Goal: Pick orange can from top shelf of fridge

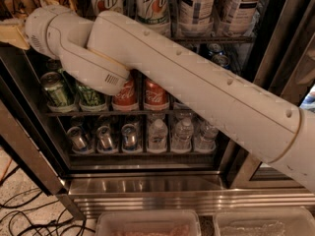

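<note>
The robot's white arm (pixel 197 82) reaches diagonally from the lower right of the frame into the open fridge (pixel 147 193), its wrist ending at the upper left. The beige gripper (pixel 12 33) sits at the far left edge, level with the top shelf (pixel 216 39); whether it is wide or narrow cannot be told. An orange can (pixel 12 1) stands in the upper left corner, just above the gripper, with tall 7up cans (pixel 152 1) and tea cans (pixel 197 4) to its right. Red cola cans (pixel 156 93) line the middle rack, water bottles (pixel 157 134) the lowest. Cables (pixel 24 215) trail across the floor, lower left.
</note>
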{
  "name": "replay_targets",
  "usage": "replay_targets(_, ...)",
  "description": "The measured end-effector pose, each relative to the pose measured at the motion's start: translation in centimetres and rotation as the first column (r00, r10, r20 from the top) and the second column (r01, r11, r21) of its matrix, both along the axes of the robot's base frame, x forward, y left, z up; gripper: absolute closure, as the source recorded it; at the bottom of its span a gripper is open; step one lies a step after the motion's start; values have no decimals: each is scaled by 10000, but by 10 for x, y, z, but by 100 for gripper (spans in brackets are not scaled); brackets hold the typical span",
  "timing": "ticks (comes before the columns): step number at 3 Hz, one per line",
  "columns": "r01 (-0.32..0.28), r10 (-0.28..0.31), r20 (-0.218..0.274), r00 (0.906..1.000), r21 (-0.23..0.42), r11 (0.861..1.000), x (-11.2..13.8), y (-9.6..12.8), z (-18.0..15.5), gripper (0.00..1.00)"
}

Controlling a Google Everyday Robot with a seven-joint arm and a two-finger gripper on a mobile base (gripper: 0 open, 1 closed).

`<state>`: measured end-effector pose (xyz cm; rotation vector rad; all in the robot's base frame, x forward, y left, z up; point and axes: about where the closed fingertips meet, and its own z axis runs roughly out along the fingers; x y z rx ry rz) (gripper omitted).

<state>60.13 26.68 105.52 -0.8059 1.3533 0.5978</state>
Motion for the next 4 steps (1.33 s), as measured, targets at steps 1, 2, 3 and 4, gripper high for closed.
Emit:
replay_targets(1, -10, 8, 109, 9999, 170, 9999, 11, 14, 5, 20)
replay_targets(2, 20, -23, 147, 9999, 218, 9998, 15, 16, 6, 21)
replay_targets(3, 21, -24, 148, 9999, 219, 9998, 15, 16, 6, 39)
replay_targets(4, 20, -24, 148, 9999, 219, 9998, 15, 16, 6, 63)
